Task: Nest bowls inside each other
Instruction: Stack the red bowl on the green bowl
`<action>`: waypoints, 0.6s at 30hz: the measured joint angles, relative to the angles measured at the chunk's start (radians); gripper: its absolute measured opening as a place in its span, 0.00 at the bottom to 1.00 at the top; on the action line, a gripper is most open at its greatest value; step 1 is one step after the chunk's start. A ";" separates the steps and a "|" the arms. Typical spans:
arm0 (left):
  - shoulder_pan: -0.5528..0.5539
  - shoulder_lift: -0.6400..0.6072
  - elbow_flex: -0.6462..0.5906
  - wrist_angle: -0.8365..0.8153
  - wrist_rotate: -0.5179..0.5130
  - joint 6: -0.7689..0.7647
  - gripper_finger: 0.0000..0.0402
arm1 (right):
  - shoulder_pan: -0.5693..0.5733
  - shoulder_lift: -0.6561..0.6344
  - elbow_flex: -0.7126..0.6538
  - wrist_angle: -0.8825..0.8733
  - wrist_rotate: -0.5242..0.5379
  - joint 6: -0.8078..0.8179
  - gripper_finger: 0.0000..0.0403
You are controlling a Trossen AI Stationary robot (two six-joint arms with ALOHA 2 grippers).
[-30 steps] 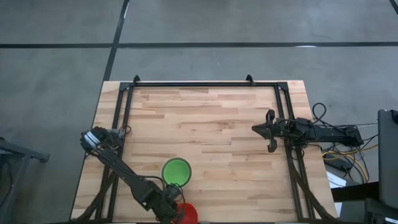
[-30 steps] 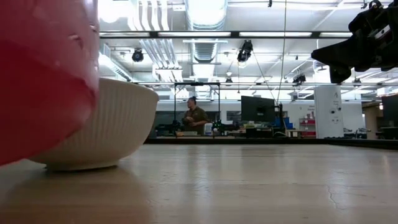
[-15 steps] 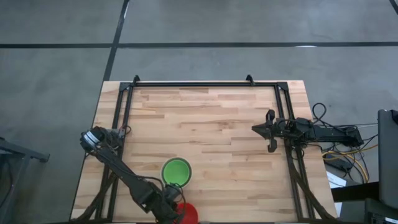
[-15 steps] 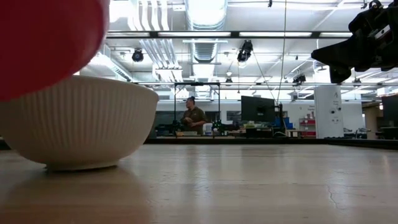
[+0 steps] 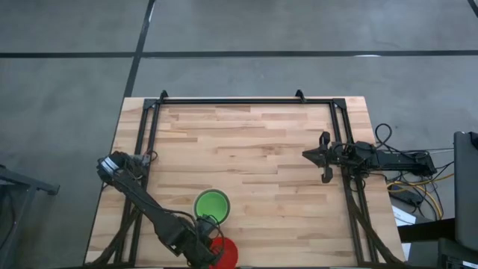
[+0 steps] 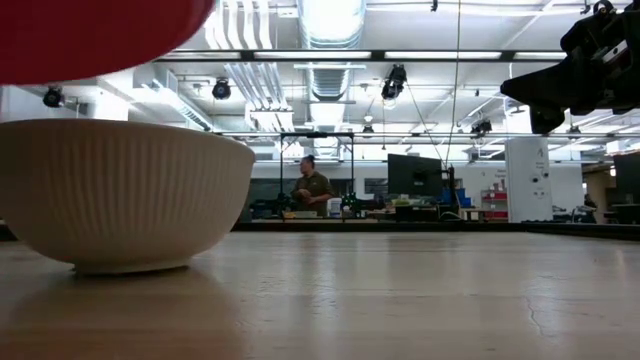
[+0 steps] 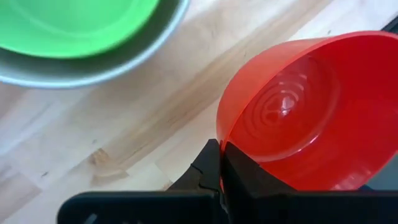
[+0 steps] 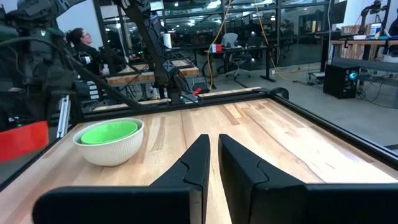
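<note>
Nearest the table's front edge, the left hand (image 7: 219, 168) is clamped on the rim of the small round red plastic bowl (image 7: 305, 109), held clear above the wooden table (image 5: 254, 149). Just beyond sits the ribbed white plastic bowl (image 6: 125, 195) with a bright green plastic bowl (image 5: 212, 205) nested inside. Carrying seems underway; next the red one needs centring over that stack, then lowering. Farther off, the right hand (image 5: 323, 157) waits, fingers together.

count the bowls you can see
3: a white bowl on the table's near middle, a green bowl nested in it, and a red bowl held by the left gripper beside them. More greens may hide underneath.
</note>
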 joint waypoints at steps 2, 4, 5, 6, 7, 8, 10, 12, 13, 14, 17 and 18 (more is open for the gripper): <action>0.005 -0.001 0.024 -0.037 -0.016 0.000 0.00 | 0.000 0.000 0.000 0.000 0.000 0.001 0.08; 0.008 -0.002 0.044 -0.071 -0.041 0.000 0.00 | 0.000 0.000 0.000 0.000 0.000 0.000 0.08; 0.009 -0.002 0.052 -0.085 -0.056 0.001 0.00 | 0.000 0.000 0.000 0.000 0.000 0.000 0.08; 0.009 -0.003 0.057 -0.095 -0.069 0.001 0.00 | 0.000 0.000 0.000 0.000 0.000 0.001 0.08; 0.009 -0.004 0.060 -0.098 -0.080 0.001 0.00 | 0.000 0.000 0.000 0.000 0.000 0.001 0.08; 0.009 -0.005 0.062 -0.098 -0.092 0.002 0.00 | 0.000 0.000 0.000 0.000 0.000 0.001 0.08; 0.009 -0.011 0.062 -0.095 -0.111 0.002 0.00 | 0.000 0.000 0.000 0.000 0.000 0.000 0.08; 0.009 -0.016 0.062 -0.094 -0.118 0.002 0.00 | 0.000 0.000 0.000 0.000 0.000 0.002 0.08; 0.009 -0.017 0.062 -0.092 -0.119 0.003 0.00 | 0.000 0.000 0.000 0.000 0.000 0.001 0.08; 0.010 -0.017 0.062 -0.090 -0.119 0.009 0.00 | 0.000 0.000 0.000 0.000 0.000 0.000 0.08; 0.010 -0.017 0.061 -0.073 -0.127 0.047 0.00 | 0.000 0.000 0.000 0.000 0.000 0.002 0.08; 0.011 -0.019 0.061 -0.069 -0.127 0.054 0.00 | 0.000 0.000 0.000 0.000 0.000 0.001 0.08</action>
